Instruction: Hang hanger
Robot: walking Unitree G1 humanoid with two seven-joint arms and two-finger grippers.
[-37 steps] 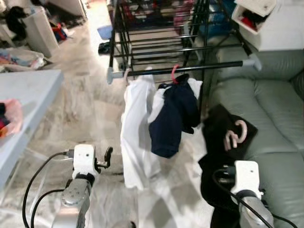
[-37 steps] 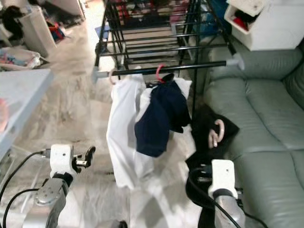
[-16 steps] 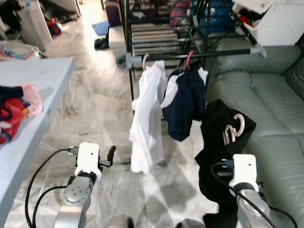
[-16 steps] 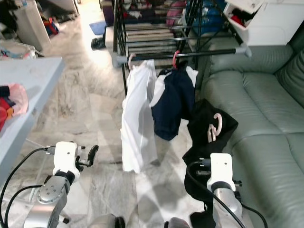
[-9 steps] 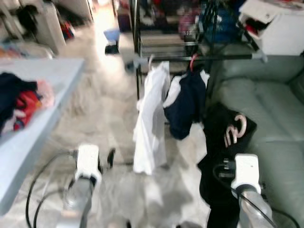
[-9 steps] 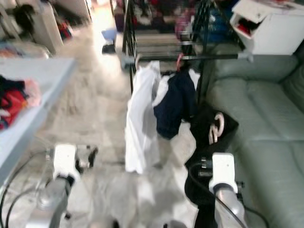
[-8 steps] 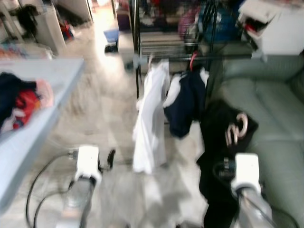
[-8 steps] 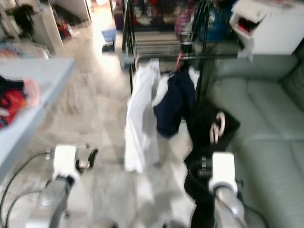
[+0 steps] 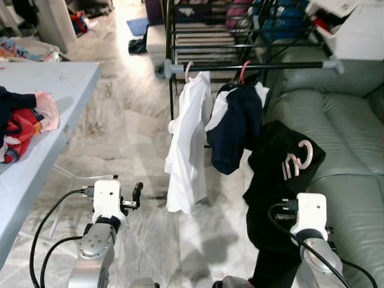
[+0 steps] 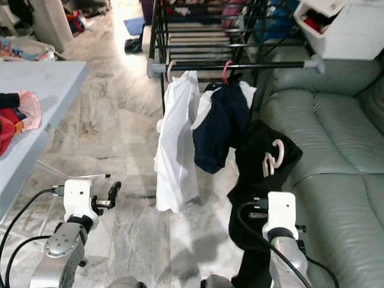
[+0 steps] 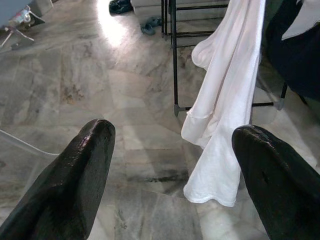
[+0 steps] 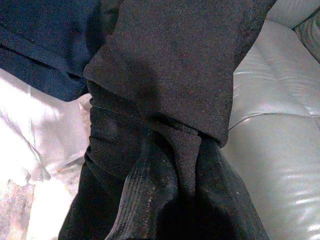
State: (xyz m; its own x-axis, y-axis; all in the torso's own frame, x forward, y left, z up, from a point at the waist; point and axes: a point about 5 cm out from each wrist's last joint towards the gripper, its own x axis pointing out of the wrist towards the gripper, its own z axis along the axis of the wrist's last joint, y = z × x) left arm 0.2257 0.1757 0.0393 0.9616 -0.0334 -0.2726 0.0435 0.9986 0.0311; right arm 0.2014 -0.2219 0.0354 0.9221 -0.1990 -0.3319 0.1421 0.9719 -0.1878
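Right gripper [image 9: 293, 203] is clenched on the black garment [image 9: 273, 174] it carries. The pink hanger [image 9: 298, 159] sits at the top of that garment, hook uppermost. It is held in front of the sofa's [image 9: 348, 132] front edge, low and well short of the rail [image 9: 282, 65].

Left gripper [image 11: 170, 150] hangs released, jaws wide apart, over the marble floor [image 9: 144, 138] and holding nothing.

Change noted: the whole view has shifted and the blur of half a second ago has cleared. The camera has drawn back and settled, so the table [image 9: 54, 84] with its heap of clothes [image 9: 21, 120] now shows more fully on the left. The rack stands farther off. The things themselves have not moved.

Beyond, a white shirt [image 9: 187, 144] and a navy garment [image 9: 234, 132] hang near the rail's left end. The stretch toward its right end is bare.

Judgement: hanging is not yet done. The robot must close in again and raise the hook above the bare stretch. Main risk is snagging the navy garment.
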